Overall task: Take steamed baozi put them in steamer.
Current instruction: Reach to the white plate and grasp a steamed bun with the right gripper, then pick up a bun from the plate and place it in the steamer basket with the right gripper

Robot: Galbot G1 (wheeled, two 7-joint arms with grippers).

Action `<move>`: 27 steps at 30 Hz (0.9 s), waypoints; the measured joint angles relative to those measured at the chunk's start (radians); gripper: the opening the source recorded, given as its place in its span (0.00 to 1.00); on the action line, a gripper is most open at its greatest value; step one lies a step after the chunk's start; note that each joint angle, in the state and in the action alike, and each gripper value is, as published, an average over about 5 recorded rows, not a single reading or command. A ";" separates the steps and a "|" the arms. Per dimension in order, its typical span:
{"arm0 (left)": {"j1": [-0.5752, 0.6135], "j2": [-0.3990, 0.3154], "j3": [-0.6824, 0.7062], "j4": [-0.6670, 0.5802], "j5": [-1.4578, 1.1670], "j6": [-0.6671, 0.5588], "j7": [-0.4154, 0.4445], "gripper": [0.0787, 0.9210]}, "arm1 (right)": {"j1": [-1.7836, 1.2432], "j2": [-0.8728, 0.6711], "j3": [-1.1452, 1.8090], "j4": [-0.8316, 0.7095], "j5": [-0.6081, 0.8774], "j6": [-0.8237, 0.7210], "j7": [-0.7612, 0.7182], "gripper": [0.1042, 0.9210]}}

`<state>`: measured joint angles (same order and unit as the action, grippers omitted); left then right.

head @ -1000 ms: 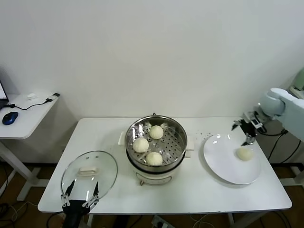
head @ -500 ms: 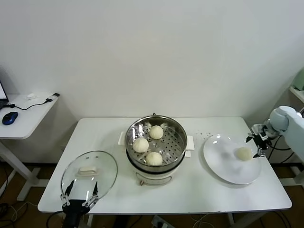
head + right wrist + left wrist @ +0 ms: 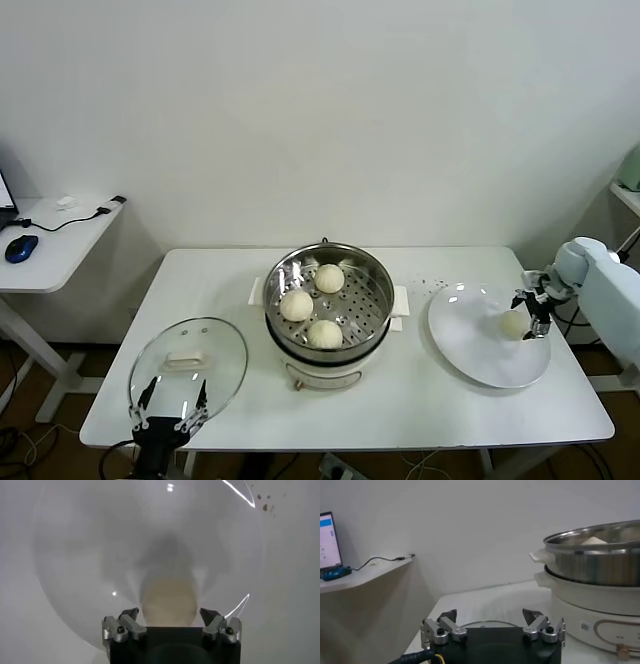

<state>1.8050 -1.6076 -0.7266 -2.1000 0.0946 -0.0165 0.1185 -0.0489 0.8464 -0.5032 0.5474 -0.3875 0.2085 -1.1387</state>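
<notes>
The steamer (image 3: 330,300) stands at the table's middle, a shiny steel pot on a white base, and shows in the left wrist view (image 3: 592,555). Three baozi lie on its perforated tray (image 3: 296,305) (image 3: 329,278) (image 3: 324,333). A fourth baozi (image 3: 513,323) lies on the white plate (image 3: 470,345) at the right. My right gripper (image 3: 530,312) is open right at this baozi (image 3: 167,602), one finger on each side, apart from it. My left gripper (image 3: 168,400) is open and empty, held well above the table's front left edge.
A round glass lid (image 3: 188,365) lies flat at the table's front left, just beyond the left gripper. A side desk (image 3: 50,240) with a blue mouse stands off to the left. Dark specks dot the table near the plate's far rim (image 3: 430,284).
My right gripper has swung from the plate's far right edge down and inward onto the baozi on the plate. The left arm has not moved.
</notes>
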 measured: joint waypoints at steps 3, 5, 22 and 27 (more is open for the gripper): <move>-0.003 0.000 0.002 0.002 0.004 0.000 0.000 0.88 | -0.001 0.015 0.018 -0.021 -0.013 0.005 0.000 0.85; -0.003 0.001 0.002 0.003 0.005 0.000 0.000 0.88 | -0.001 0.022 0.027 -0.032 -0.019 0.007 0.000 0.80; 0.013 0.001 -0.001 0.003 0.007 -0.010 0.000 0.88 | 0.019 0.027 0.038 -0.054 -0.009 0.005 -0.026 0.59; 0.016 0.001 0.001 -0.001 0.007 -0.012 0.000 0.88 | 0.046 0.005 -0.010 -0.023 0.057 -0.016 -0.036 0.57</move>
<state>1.8205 -1.6068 -0.7256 -2.1014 0.1013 -0.0285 0.1184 -0.0026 0.8511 -0.5133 0.5245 -0.3308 0.1925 -1.1744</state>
